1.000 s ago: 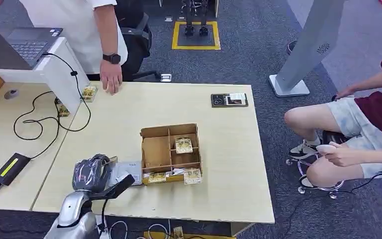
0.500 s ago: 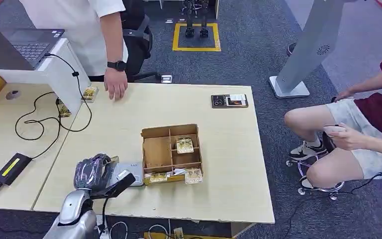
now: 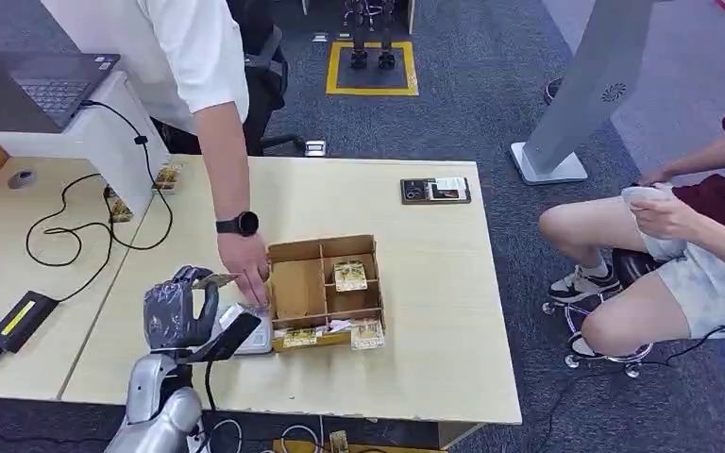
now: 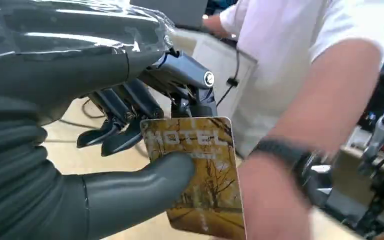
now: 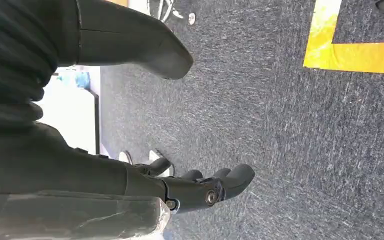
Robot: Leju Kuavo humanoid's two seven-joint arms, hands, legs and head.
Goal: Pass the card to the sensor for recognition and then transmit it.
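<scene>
My left hand (image 3: 179,310) is raised above the table's near left part. It pinches a yellow "HOTEL" card (image 3: 219,279) between thumb and fingers. In the left wrist view the thumb of my left hand (image 4: 80,125) presses on the card (image 4: 200,170). A standing person's hand (image 3: 248,272), wearing a black watch (image 4: 285,155), reaches down to the grey-white sensor. The grey-white sensor (image 3: 258,332) lies on the table just beneath, against the box. My right hand (image 5: 80,165) hangs over the carpet with fingers apart and holds nothing.
A cardboard divider box (image 3: 293,253) with several cards (image 3: 348,275) sits mid-table right of the sensor. A black power brick (image 3: 19,319) and cables (image 3: 66,231) lie on the left table. A dark device (image 3: 434,190) is at the far edge. A seated person (image 3: 680,255) is at right.
The standing person's arm came from the table's far edge down to the sensor. My left hand rose with the card. The seated person lifted one hand.
</scene>
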